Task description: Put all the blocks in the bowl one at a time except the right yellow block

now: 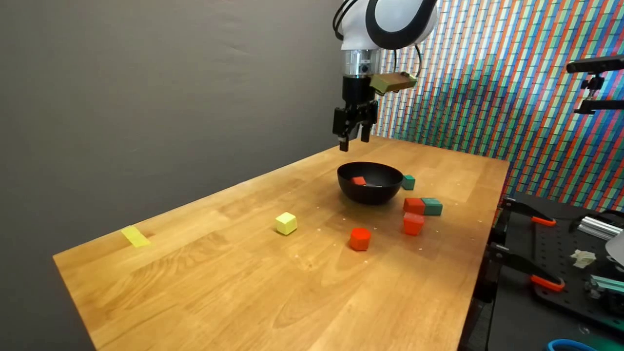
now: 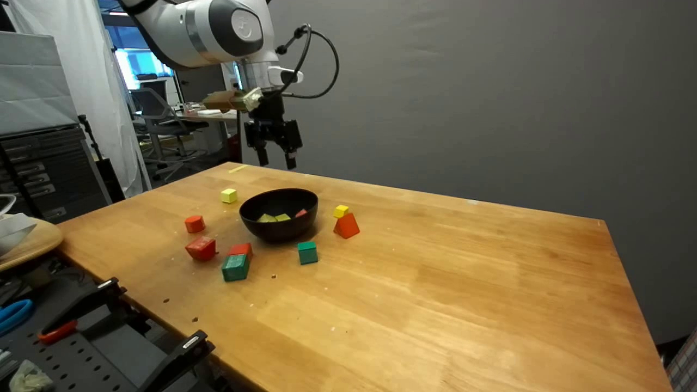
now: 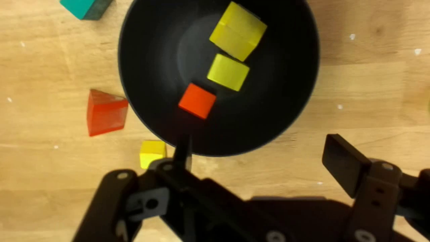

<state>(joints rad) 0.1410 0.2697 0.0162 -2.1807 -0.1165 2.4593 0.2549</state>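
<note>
Air between gripper [image 1: 355, 141] and bowl [image 1: 368, 196] is free. Rim's tight on one flank: red wedge [image 3: 106, 117] and small yellow block [image 3: 152, 153] crowd it. Lone teal block [image 2: 307, 253] stands near, gap between. Inside, two yellow blocks [image 3: 238, 32] and an orange-red block [image 3: 197, 101] take the middle; floor either side is bare. Red block [image 2: 240, 249] and second teal block [image 2: 236, 268] look butted together, seam blocked. Hexagonal red block [image 1: 360, 240] and pale yellow block [image 1: 286, 224] have bare tabletop [image 1: 209, 282] all round.

- Three blocks [image 3: 228, 72] lie in the bowl [image 1: 368, 197].
- More blocks [image 2: 307, 253] lie around it on the tabletop [image 2: 463, 283].
- Tape [image 1: 135, 236] lies at the edge, near a corner.
</note>
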